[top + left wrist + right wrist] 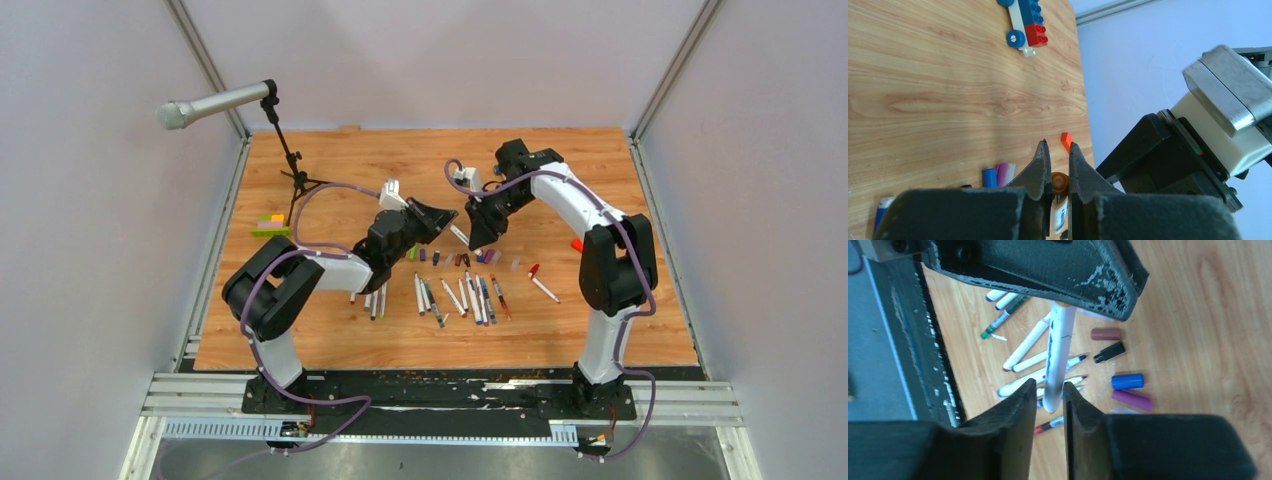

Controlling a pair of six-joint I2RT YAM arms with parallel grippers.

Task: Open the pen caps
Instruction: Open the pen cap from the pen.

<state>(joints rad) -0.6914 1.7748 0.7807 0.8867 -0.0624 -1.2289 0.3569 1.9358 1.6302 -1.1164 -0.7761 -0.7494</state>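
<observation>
A white-barrelled pen (pixel 1058 347) hangs in the air between my two grippers, above the table. My left gripper (pixel 1056 148) is shut on its orange cap (pixel 1060 182), and the barrel (pixel 1060 215) runs on below the jaws. My right gripper (pixel 1049 389) stands narrowly open round the pen's other end, with a slit of daylight beside one finger. In the top view the two grippers (pixel 440 214) (pixel 478 236) meet over the rows of pens (pixel 452 296) and loose pen caps (pixel 462 258). Loose caps lie below: brown (pixel 1106 333), black (pixel 1109 352), blue (pixel 1127 381), purple (pixel 1131 399).
A blue-and-red toy car (pixel 1027 22) and an orange block (pixel 1066 141) lie towards the table's right side. A green-yellow brick bar (pixel 270 228) and a microphone stand (pixel 290 160) are at the left. One red-capped pen (pixel 541 284) lies apart on the right.
</observation>
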